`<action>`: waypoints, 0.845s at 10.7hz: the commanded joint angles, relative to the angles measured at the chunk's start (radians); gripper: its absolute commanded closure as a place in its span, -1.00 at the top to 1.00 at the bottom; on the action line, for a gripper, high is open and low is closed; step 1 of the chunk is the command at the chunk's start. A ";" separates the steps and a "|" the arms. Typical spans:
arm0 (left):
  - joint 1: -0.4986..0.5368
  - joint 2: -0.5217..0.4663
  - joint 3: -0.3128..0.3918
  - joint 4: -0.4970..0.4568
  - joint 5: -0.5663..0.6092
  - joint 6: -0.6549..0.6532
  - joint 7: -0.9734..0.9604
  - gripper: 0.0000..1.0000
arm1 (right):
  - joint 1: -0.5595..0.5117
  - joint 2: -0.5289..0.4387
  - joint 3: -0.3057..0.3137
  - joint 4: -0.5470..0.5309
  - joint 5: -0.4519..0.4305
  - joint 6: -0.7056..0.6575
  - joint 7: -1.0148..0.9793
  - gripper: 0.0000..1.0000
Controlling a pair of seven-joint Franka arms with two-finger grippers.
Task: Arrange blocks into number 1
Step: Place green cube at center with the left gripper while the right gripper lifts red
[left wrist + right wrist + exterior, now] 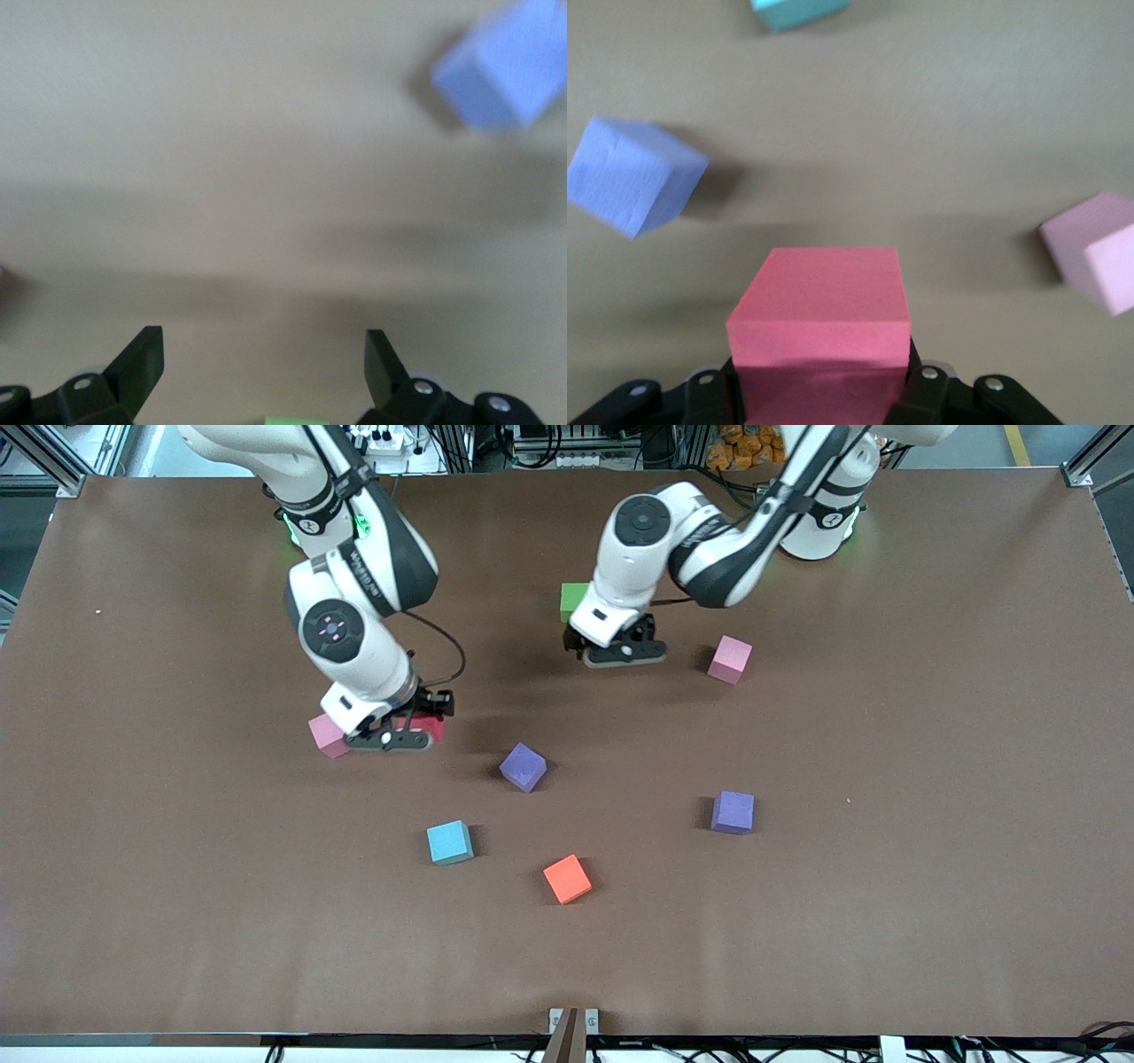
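Right end effector (pixel 824 390) clamps red block (pixel 819 305); pink block (pixel 327 735) well below, off to the side; left end effector (pixel 264 359) wide, empty

light: you get even, bright overhead light on the brown table (pixel 886 912), no hard glare
sheen: soft pale streaks across the table nearest the front camera
shadows: short and soft, beside each cube; arms cast diffuse dark patches
left wrist view: you see heavy blur, purple block (pixel 505 66) smeared, washed-out tone
right wrist view: red block (pixel 821 305) sharp, purple and pink cubes soft
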 commanded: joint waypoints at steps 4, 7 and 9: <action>0.269 -0.115 0.001 0.070 0.025 -0.187 0.310 1.00 | 0.282 0.081 -0.014 -0.016 0.044 0.121 0.125 -0.11; 0.366 -0.141 0.044 0.070 0.023 -0.245 0.565 1.00 | 0.414 0.190 -0.014 0.070 0.175 0.195 0.224 -0.11; 0.374 -0.138 0.070 0.035 0.023 -0.267 0.645 1.00 | 0.477 0.242 -0.009 0.090 0.175 0.248 0.326 -0.11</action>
